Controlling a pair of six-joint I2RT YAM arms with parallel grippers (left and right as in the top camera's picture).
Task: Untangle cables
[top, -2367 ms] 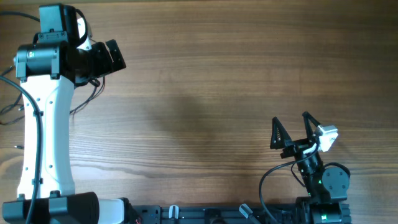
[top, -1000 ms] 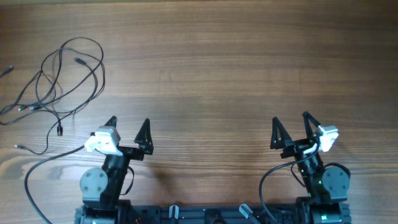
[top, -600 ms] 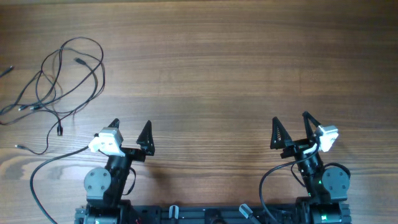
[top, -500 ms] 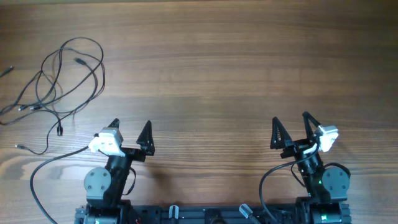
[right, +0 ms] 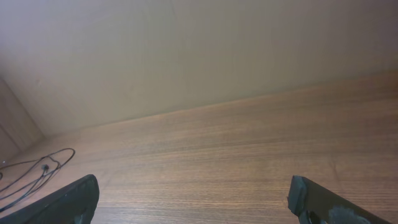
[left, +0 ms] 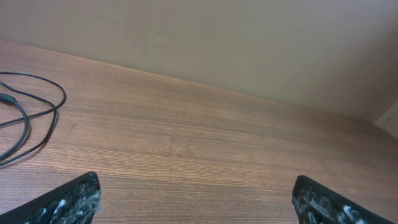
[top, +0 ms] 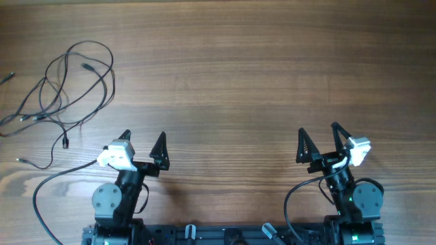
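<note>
Cables: lay in one loose tangle on the table, at 10 o'clock in the overhead view. The loops crossed one another, and small plug ends trailed out toward the left edge at 9 o'clock.
Left gripper: sat at 7 o'clock with jaws spread wide and nothing between them. It was clear of the cables, which lay off at its 11 o'clock.
Left arm: was folded low over its base at the bottom edge, with the fingers aimed toward 1 o'clock. A white block sat on the wrist, and a thick black lead looped out at 8 o'clock.
Right gripper: sat at 5 o'clock with jaws spread wide and empty, well apart from the cables.
Right arm: was folded low over its base, with the fingers aimed toward 11 o'clock and a white block on the wrist.
Left wrist view: dark fingertips showed in both bottom corners with bare wood between them. A cable loop lay at 9 o'clock.
Right wrist view: fingertips showed in both bottom corners, and a cable end lay far off at 8 o'clock. A plain beige wall stood behind the table.
</note>
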